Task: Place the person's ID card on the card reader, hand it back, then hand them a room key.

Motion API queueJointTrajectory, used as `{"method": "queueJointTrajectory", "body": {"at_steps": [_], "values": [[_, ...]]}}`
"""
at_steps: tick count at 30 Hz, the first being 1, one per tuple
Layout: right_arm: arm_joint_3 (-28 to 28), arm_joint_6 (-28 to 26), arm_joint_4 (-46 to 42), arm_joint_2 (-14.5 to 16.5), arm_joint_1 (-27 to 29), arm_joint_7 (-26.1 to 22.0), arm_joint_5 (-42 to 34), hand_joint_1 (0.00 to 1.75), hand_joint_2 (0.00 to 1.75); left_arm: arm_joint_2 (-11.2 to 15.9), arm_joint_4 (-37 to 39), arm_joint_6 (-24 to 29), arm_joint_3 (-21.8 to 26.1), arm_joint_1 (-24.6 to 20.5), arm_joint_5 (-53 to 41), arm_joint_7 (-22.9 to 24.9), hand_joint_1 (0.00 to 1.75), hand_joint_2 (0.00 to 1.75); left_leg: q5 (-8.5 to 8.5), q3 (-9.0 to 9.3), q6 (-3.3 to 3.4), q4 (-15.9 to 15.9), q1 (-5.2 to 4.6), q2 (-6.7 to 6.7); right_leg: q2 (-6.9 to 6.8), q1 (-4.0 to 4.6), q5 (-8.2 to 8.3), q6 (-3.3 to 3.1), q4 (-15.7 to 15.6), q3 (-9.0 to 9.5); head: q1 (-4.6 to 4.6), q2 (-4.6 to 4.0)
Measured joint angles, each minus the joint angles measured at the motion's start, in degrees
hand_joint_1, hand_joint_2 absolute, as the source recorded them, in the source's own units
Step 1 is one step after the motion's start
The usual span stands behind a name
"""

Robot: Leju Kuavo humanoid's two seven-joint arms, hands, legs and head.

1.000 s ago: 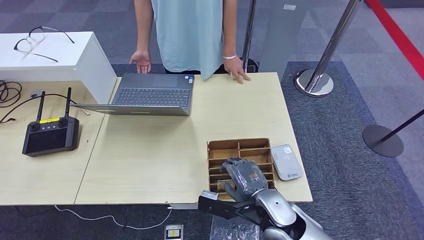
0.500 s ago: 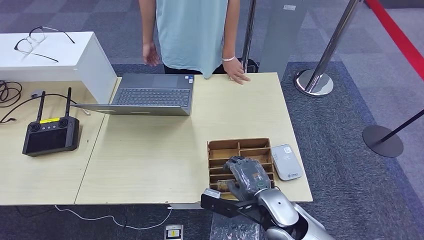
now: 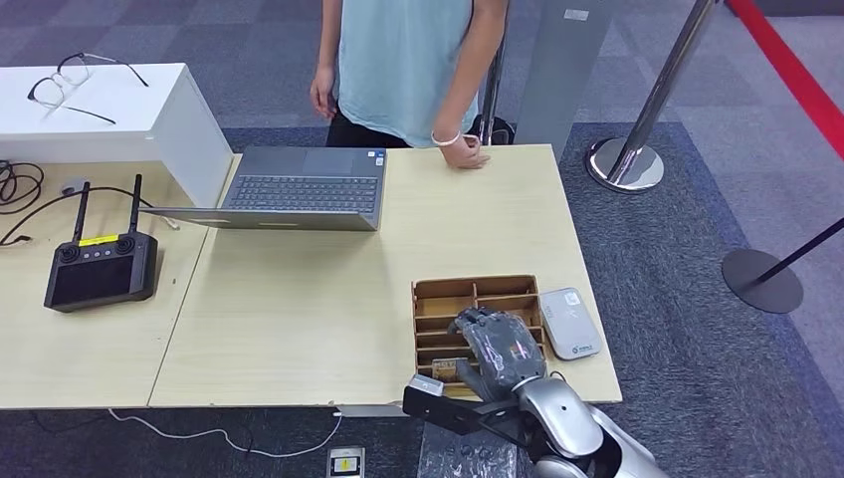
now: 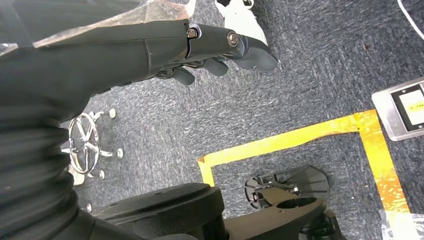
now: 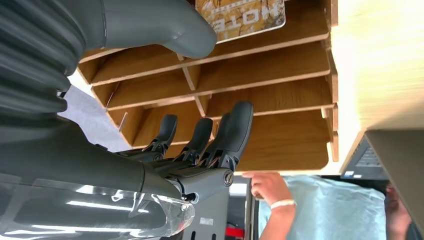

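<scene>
My right hand (image 3: 498,349) hovers over the wooden compartment box (image 3: 476,284) at the table's near right corner. Its fingers (image 5: 235,130) are spread over the bare slots and hold nothing. The thumb (image 5: 165,25) is beside a room key card (image 5: 240,15) printed "HOTEL", which lies in one slot (image 3: 450,366). The grey card reader (image 3: 570,322) lies flat just right of the box. A person in a light blue shirt (image 3: 403,60) stands across the table, one hand (image 3: 463,151) resting on its far edge. My left hand (image 4: 200,45) hangs over the floor, holding nothing.
An open laptop (image 3: 299,187) sits at the far middle of the table. A black remote controller (image 3: 100,267) lies on the left, and glasses (image 3: 70,85) rest on a white box (image 3: 179,129). Metal barrier posts (image 3: 625,164) stand to the right.
The person has shifted to the right and lowered their raised hand to their side. My right hand has edged slightly nearer and to the right over the box.
</scene>
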Motion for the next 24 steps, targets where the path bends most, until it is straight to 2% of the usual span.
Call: {"method": "queueJointTrajectory", "body": {"at_steps": [4,15,24], "values": [[0.01,0.18,-0.95,-0.09,0.34,0.09,0.26,0.79,1.75,0.0,0.0,0.08,0.02,0.0,0.1,-0.01,0.0,1.75,0.0,0.0,0.0,0.0,0.0,0.0,0.0,0.0,0.0,0.0,0.0,0.0,-0.01,0.0],[0.32,0.87,-2.34,-0.26,1.17,0.16,0.27,0.98,1.75,0.0,0.0,0.39,0.02,0.0,0.17,-0.05,0.0,1.75,0.0,0.0,0.0,0.0,0.0,0.0,0.0,0.0,0.0,0.0,0.0,0.01,-0.01,0.0],[0.51,0.75,-2.21,-0.25,1.57,0.36,-0.33,0.99,1.75,0.0,0.0,0.39,0.02,-0.01,0.05,-0.05,0.0,1.75,0.0,-0.02,0.0,0.0,0.0,0.0,0.0,0.0,0.0,0.0,0.0,-0.01,0.0,0.0]]}}
